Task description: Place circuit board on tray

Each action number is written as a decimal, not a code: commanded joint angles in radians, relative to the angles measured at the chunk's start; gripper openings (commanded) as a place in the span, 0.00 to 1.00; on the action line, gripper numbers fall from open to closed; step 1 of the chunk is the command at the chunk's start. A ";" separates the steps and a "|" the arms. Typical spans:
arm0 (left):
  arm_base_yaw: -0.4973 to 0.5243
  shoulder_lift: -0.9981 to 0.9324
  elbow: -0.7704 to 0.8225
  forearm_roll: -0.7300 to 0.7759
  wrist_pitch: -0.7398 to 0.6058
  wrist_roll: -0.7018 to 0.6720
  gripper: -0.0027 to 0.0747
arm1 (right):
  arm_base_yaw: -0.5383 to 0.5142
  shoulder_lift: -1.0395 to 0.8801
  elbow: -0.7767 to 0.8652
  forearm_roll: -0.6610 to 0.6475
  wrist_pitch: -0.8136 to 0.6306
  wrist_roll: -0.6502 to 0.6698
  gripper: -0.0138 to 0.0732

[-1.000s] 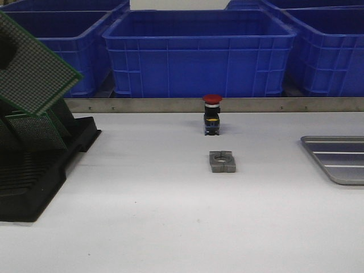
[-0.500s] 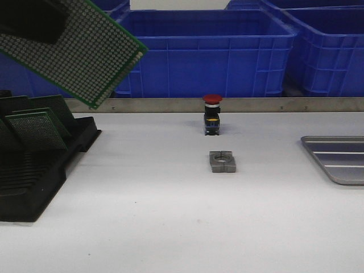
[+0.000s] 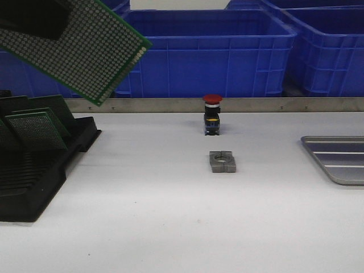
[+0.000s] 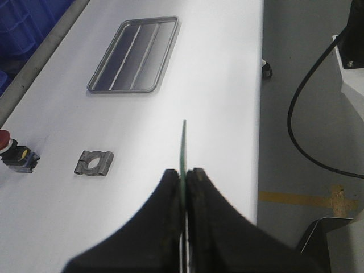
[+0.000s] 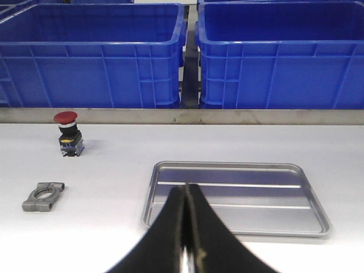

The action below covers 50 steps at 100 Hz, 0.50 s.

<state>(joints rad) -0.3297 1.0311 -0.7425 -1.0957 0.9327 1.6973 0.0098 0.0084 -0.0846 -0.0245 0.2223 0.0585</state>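
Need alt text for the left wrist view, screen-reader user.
Left gripper pinches a green circuit board edge-on above a white table. Beyond it lie an empty metal tray, a small grey clamp and a red-capped push button; grey floor and a black cable run beside the table.

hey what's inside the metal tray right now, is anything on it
Nothing shows on the tray: its ribbed floor is bare in the right wrist view. The shut right gripper hides a strip of the near rim. The circuit board is held by the left gripper, far off.
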 commanded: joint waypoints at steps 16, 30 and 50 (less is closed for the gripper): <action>-0.009 -0.015 -0.031 -0.072 -0.004 -0.010 0.01 | -0.002 0.186 -0.219 0.061 0.204 -0.006 0.09; -0.009 -0.015 -0.031 -0.072 -0.004 -0.010 0.01 | -0.002 0.317 -0.305 0.129 0.342 -0.025 0.09; -0.009 -0.015 -0.031 -0.072 -0.004 -0.010 0.01 | 0.055 0.454 -0.374 0.260 0.367 -0.149 0.09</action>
<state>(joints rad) -0.3297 1.0311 -0.7425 -1.0957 0.9327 1.6973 0.0305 0.4143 -0.4009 0.1613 0.6495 -0.0190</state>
